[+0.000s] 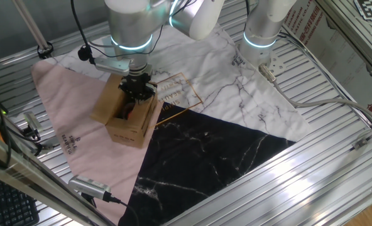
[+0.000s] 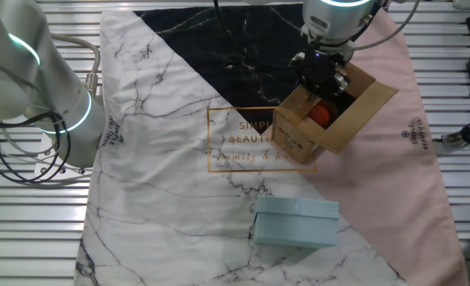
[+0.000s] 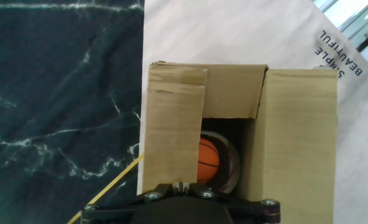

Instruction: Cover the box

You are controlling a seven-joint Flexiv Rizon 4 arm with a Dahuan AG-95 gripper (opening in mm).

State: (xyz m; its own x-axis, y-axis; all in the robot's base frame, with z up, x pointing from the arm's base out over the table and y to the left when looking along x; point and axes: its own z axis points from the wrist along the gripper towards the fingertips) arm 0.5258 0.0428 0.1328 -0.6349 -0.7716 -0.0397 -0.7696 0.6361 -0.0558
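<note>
Cardboard box [image 2: 322,119] is half covered under my pincer [image 1: 137,90], whose spread I cannot tell; flaps remain open.

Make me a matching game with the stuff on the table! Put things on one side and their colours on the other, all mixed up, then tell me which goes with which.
Things:
1. the box
2. the ball inside the box
3. the closed case lying near the box
4. the cloth corner under the box's open flap

Colours:
A. pale blue
B. pink
C. brown
D. orange

Pairs: 1-C, 2-D, 3-A, 4-B

The end effector hangs right over the box, which is not fully covered yet.
</note>
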